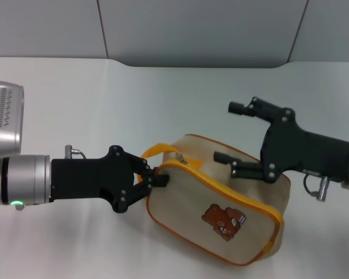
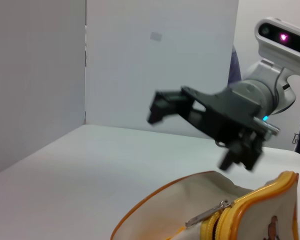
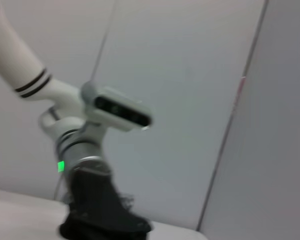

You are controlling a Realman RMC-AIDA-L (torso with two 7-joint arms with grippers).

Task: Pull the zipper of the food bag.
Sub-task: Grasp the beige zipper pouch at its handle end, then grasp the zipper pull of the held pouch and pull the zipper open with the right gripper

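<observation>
Between tools: food bag [image 1: 221, 215]; left tool [image 1: 157, 177] pinching zipper [image 1: 183, 160] end, right tool [image 1: 224, 133] spread above.

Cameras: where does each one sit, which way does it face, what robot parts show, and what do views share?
Head: above, facing forward and down at the food bag; left gripper shut on its corner, right gripper open above it.
Left wrist: low, looking across the zipper at the right gripper.
Right wrist: faces the left arm and wall; no bag.
Shared: head and left wrist both show bag and right gripper.

Food bag [image 1: 221, 215] mid-table [image 1: 75, 99]; left tool [image 1: 157, 179] at its end, right tool [image 1: 230, 136] above.
</observation>
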